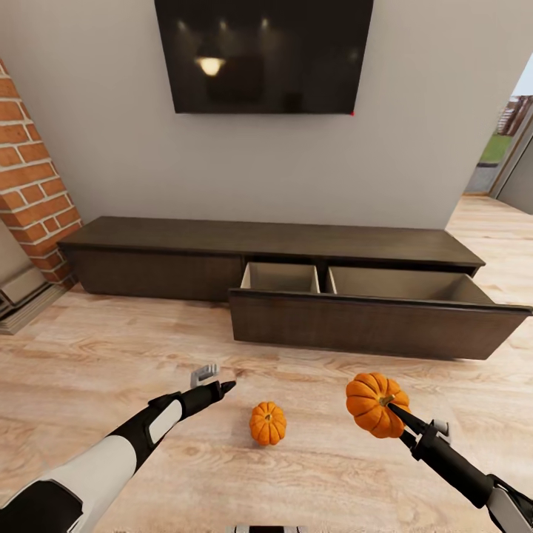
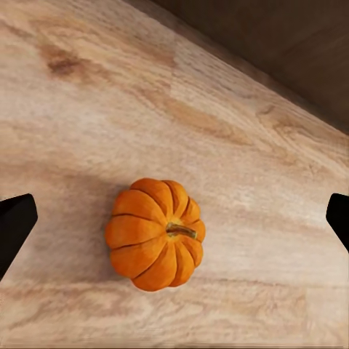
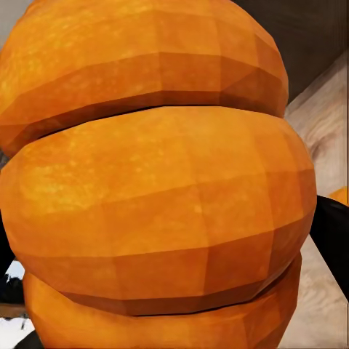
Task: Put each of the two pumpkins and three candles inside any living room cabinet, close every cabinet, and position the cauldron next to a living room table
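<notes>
- The held pumpkin (image 1: pixel 374 403) could slip on the way to the cabinet (image 1: pixel 296 274): the right gripper (image 1: pixel 396 414) pinches it near the stem, so most of the round body hangs beyond the fingers and a quick swing might roll it out.
- The open drawer (image 1: pixel 377 322) juts toward the robot, so a low carry risks knocking the pumpkin against its front panel rather than clearing it (both tan compartments look bare).
- The second pumpkin (image 1: pixel 267 423) sits on the wood floor (image 1: pixel 111 355), between the two arms and nearer the robot than the drawer; a careless descent could nudge it so that it rolls away.
- Right arm: reaches forward from the near right, forearm slanting up and left, fingers clenched on the raised pumpkin, which fills its wrist view (image 3: pixel 160 189).
- Left arm: stretched forward from the near left, the left gripper (image 1: pixel 213 383) hovering just left of and beyond the floor pumpkin. Its wrist view looks down on that pumpkin (image 2: pixel 155 234), the fingertips (image 2: pixel 14 225) spread wide apart, released and holding nothing.
</notes>
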